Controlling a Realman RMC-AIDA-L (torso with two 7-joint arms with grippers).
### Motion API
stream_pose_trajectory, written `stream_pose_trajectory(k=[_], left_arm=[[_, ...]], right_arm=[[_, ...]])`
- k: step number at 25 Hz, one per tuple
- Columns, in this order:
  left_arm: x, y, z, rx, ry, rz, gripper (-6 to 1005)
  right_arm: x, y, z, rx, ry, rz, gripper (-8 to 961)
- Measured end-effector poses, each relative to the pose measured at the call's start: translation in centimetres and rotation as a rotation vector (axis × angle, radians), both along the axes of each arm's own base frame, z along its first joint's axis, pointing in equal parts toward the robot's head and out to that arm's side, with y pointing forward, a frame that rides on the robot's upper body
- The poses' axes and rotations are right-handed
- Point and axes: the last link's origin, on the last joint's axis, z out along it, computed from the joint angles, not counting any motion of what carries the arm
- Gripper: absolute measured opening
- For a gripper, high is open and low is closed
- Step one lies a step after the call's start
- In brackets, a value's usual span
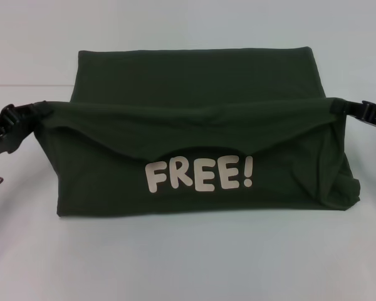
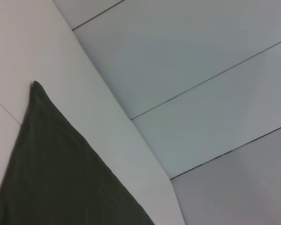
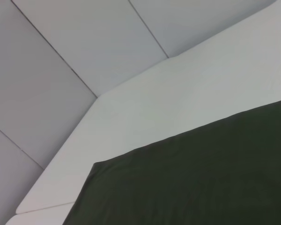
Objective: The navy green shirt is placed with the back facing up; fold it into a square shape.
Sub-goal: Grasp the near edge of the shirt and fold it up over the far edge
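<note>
Navy green shirt [image 1: 194, 125], stretched between left pincer [image 1: 36, 110], right pincer [image 1: 338, 106]

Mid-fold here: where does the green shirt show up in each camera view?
Head view: green shirt fills the centre, stretched between left gripper and right gripper.
Left wrist view: dark wedge in one corner.
Right wrist view: broad dark panel.
Shared landmark: white table.

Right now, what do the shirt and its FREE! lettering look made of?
The navy green shirt looks like soft matte knit, probably cotton: it sags and creases between the left gripper and right gripper, with no sheen. The FREE! lettering looks like a flat, opaque cream print or transfer; which one is unclear.
</note>
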Motion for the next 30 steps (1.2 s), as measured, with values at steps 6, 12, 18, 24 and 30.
stream_pose_trajectory(k=[6, 12, 18, 24, 30], left_arm=[[0.1, 0.1, -0.9, 0.008, 0.023, 0.000, 42], [0.5, 0.8, -1.7, 0.022, 0.054, -0.008, 42], [1.2, 1.8, -2.9, 0.046, 0.108, -0.012, 43], [2.0, 2.8, -3.7, 0.086, 0.136, -0.012, 43], [2.3, 3.4, -4.2, 0.095, 0.159, 0.003, 44]], right_arm=[[0.4, 0.0, -0.3, 0.005, -0.018, -0.014, 61], [0.6, 0.1, -0.7, 0.010, -0.030, -0.026, 62], [0.5, 0.4, -1.4, 0.023, -0.052, -0.028, 62], [0.4, 1.0, -1.8, 0.046, -0.075, -0.041, 62], [0.4, 1.3, -1.9, 0.067, -0.094, -0.052, 63]])
